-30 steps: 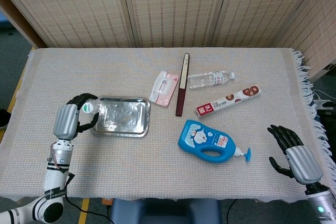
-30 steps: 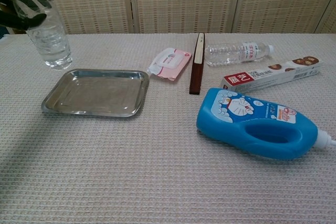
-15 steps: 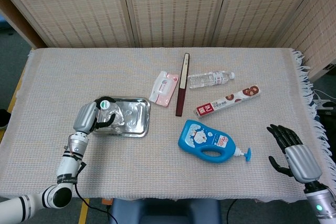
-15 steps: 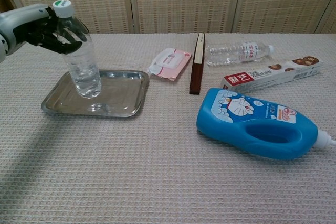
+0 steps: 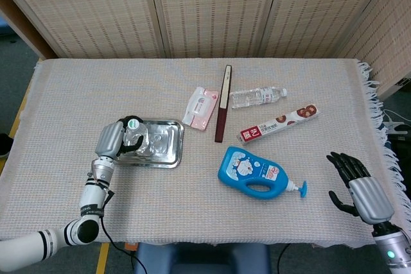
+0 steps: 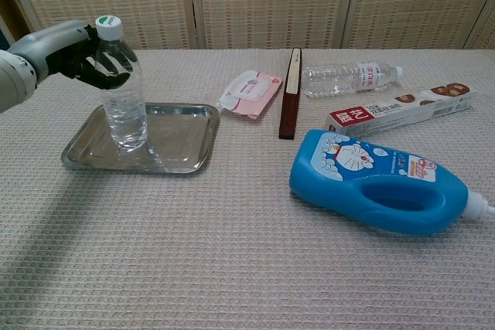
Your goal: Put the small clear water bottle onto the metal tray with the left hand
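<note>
Upright, small clear water bottle [image 6: 125, 94] on metal tray [image 6: 182, 148], apparently touching; left hand [image 6: 91, 58] grasping it; right hand [image 5: 354, 181] empty, fingers spread

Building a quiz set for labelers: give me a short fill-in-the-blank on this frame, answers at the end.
1. The left hand grips the small bottle standing upright on the ____.
2. The blue pump bottle lies on its ____.
3. The right hand holds ____.
4. The second clear bottle lies beside the dark ____.

Answers: tray; side; nothing; stick
</note>
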Robot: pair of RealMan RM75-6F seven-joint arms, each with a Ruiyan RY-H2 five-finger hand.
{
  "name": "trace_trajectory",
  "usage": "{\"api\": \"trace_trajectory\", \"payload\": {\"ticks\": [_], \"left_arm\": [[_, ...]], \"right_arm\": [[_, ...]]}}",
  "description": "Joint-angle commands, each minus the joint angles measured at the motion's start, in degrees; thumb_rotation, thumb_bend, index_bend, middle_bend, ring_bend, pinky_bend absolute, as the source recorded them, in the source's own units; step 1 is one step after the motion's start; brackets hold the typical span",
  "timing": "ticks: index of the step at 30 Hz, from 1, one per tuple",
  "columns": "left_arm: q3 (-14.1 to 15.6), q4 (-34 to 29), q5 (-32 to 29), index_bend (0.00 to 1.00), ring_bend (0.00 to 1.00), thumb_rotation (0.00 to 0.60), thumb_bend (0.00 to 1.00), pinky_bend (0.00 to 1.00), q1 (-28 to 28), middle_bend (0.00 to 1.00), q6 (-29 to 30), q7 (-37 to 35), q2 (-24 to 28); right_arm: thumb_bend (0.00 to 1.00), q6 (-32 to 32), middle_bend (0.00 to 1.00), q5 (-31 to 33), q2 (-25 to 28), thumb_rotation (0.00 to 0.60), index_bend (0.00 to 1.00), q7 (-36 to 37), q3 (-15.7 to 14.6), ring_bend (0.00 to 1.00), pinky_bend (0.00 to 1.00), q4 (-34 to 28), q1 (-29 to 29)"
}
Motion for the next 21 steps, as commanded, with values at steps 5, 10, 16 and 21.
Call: {"api": "trace_trajectory", "payload": {"ticks": [5,10,16,21], "left_arm": [[0.40,-0.74,-2.83,0.02,0.02,0.600,0.41,0.34,-0.33,0.00,-2.06,0.55,1.05],[0.90,-1.67,-3.22,0.00,0.00,0.600,0.40,0.28,-0.64,0.00,-2.65,1.25,2.00],[1.57,-2.83,-4.15,0.00,0.00,0.600,0.40,0.25,-0.92,0.00,-3.13,2.54,3.48],[1.91,-3.93,-5.32,0.00,0.00,0.600,0.39,0.24,-0.68,0.00,-3.47,2.76,5.17]], "right_arm": [[0.15,-0.13,0.03,0.20,-0.17,0.600,0.07,-0.41,0.08,0.00,0.09,0.03,0.03],[0.15,-0.06,0.03,0.08,-0.16,0.600,0.07,-0.38,0.00,0.00,0.09,0.03,0.00],[0.15,-0.06,0.03,0.04,-0.05,0.600,0.07,-0.19,-0.03,0.00,0.09,-0.04,0.02],[0.15,0.12,0.03,-0.18,0.00,0.600,0.07,-0.09,-0.10,0.00,0.09,-0.06,-0.01]]}}
